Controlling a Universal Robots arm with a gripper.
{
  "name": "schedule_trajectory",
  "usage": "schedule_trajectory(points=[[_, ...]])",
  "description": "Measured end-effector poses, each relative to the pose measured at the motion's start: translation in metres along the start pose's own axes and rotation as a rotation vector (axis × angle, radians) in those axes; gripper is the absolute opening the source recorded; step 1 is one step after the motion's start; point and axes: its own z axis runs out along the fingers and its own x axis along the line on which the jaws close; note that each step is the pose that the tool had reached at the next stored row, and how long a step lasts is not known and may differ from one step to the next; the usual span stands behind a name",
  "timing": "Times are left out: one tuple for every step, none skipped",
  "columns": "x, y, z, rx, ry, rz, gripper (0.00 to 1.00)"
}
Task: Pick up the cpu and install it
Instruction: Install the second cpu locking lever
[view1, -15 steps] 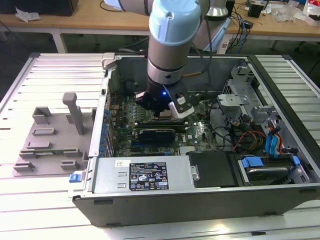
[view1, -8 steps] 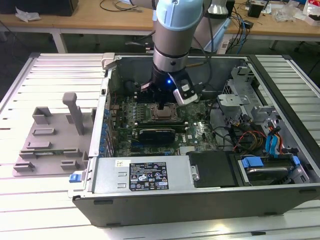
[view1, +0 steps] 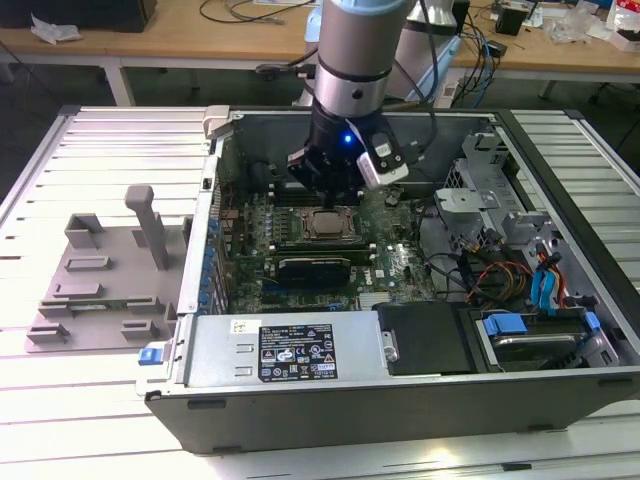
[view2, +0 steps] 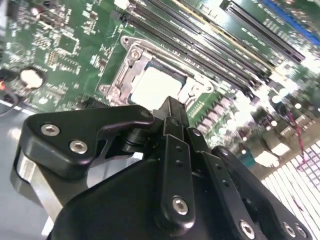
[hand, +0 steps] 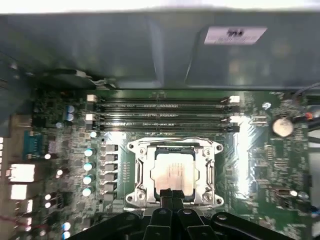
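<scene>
The cpu (view1: 328, 224) lies flat inside the metal-framed socket (hand: 137, 172) on the green motherboard, its shiny silver top facing up. Both wrist views show it seated there (view2: 157, 86) (hand: 175, 172). My gripper (view1: 325, 192) hangs inside the open computer case, just above the socket's edge. Its two black fingers are pressed together with nothing between them, and their tips (hand: 170, 194) (view2: 172, 105) hover over the rim of the chip without gripping it.
A grey plastic fixture tray (view1: 100, 280) sits outside the case at the exterior view's left. Memory slots (hand: 160, 115) run beside the socket. The case wall (view1: 215, 250), power supply (view1: 290, 350), drive cage (view1: 480, 190) and loose cables (view1: 490, 275) surround the board.
</scene>
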Motion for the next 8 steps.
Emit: schedule_trajectory(points=[[0.0,0.0001,-0.0009,0.0,-0.0001,0.0,0.11],[0.0,0.0001,-0.0008,-0.0003,-0.0001,0.0,0.11],[0.0,0.0001,-0.0009,-0.0001,-0.0001,0.0,0.11],[0.0,0.0001,-0.0009,-0.0001,0.0,0.0,0.11],[0.0,0.0001,-0.0009,0.0001,0.0,0.0,0.11],[0.0,0.0001,-0.0009,0.0002,0.0,0.0,0.11],[0.0,0.0001,-0.0009,0.0002,0.0,0.0,0.11],[0.0,0.0001,-0.0009,0.0003,-0.0001,0.0,0.11]])
